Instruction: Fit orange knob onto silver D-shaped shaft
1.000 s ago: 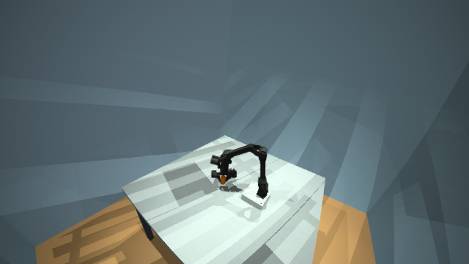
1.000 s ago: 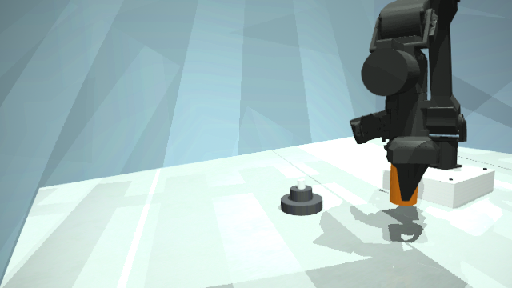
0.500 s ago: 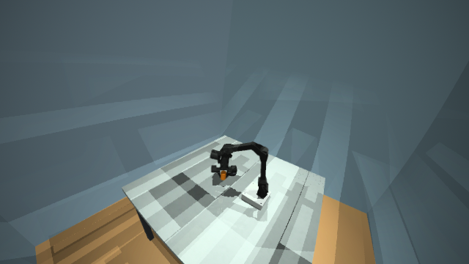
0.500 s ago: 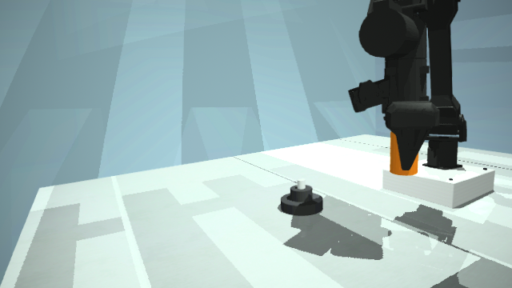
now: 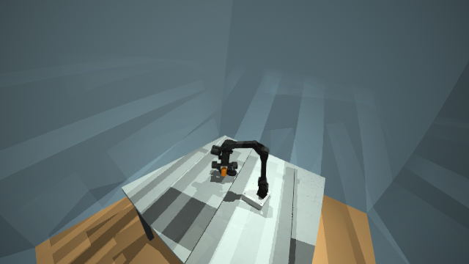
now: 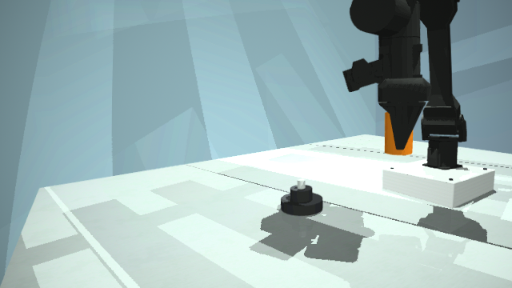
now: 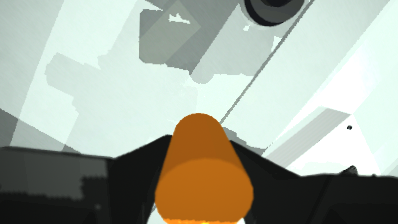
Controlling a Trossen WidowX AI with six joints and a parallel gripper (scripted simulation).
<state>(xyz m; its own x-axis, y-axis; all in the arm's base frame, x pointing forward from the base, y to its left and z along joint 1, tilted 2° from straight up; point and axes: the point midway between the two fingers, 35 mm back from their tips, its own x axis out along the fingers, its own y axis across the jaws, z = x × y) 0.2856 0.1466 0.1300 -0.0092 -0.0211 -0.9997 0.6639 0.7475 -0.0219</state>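
The orange knob [image 5: 223,171] [image 6: 388,136] [image 7: 202,185] is an upright cylinder between the fingers. My gripper [image 5: 223,169] [image 6: 400,146] [image 7: 198,143] points down, is shut on the knob and holds it above the table, away from the pedestal. The black round pedestal [image 6: 302,207] [image 7: 267,17] stands on the table, left of and nearer than the gripper in the exterior view, and is cut off by the top edge of the wrist view. The silver shaft [image 6: 301,184] stands up from its middle. The knob's hole and the shaft's flat side cannot be made out.
The white base block [image 5: 253,201] [image 6: 420,183] [image 7: 320,162] carries the arm and sits to the right of the pedestal in the exterior view. The pale table [image 5: 234,235] [image 6: 160,248] [image 7: 120,110] has patchy shadows and thin dark lines across it.
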